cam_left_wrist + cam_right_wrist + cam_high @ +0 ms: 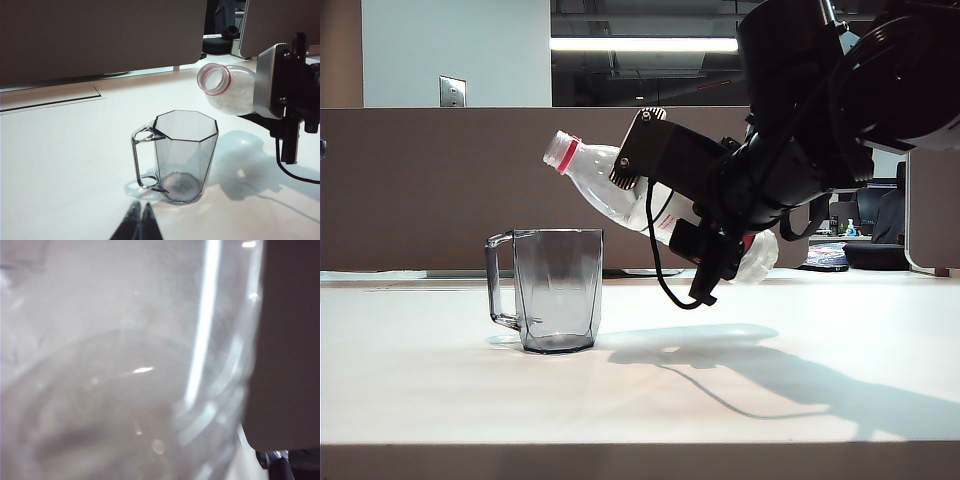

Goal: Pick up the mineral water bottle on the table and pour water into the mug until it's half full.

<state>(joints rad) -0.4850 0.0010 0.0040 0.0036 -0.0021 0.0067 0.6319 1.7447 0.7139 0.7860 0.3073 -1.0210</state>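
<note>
The smoky grey mug (558, 290) stands upright on the white table (820, 400), handle to the left. I see no water inside it. Above and to its right, my right gripper (667, 205) is shut on the mineral water bottle (595, 185). The bottle is tilted, base low, and its open red-ringed mouth points up-left over the mug's rim. No stream of water leaves the mouth. In the left wrist view the bottle (227, 87) hangs beyond the mug (185, 150), and my left gripper (140, 212) is shut and empty just short of the mug's base. The bottle (125, 365) fills the right wrist view beside the brown partition.
A brown partition (420, 190) runs behind the table. A black cable (665, 285) loops down from the right gripper toward the tabletop. Office clutter (840, 250) sits beyond the table at the far right. The tabletop has a rectangular panel seam (50, 100) at its back.
</note>
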